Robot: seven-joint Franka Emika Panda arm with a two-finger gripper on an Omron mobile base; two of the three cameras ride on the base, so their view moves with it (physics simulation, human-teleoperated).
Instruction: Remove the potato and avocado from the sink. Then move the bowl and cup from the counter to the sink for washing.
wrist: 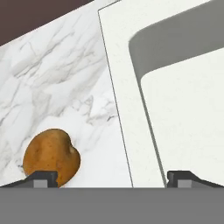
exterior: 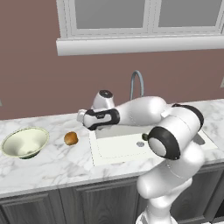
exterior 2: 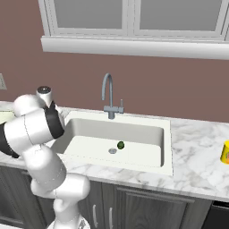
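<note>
The orange-brown potato (exterior: 71,138) (wrist: 51,156) lies on the white marble counter (exterior: 52,166), just left of the sink (exterior: 101,158). My gripper (wrist: 111,179) hovers above the counter beside the sink's left rim. It is open, its fingertips wide apart with nothing between them, and the potato sits by the left fingertip. The dark green avocado (exterior 2: 120,145) rests on the sink floor near the drain (exterior 2: 112,151). The pale cream-green bowl (exterior: 25,142) stands on the counter at far left. The yellow-orange cup (exterior 2: 226,152) stands on the counter right of the sink (exterior 2: 166,147).
The grey gooseneck faucet (exterior 2: 107,96) rises behind the basin, below a window sill (exterior: 140,43) on the brown wall. My own arm reaches over the sink's left half. Dark cabinet doors (exterior: 87,201) run under the counter.
</note>
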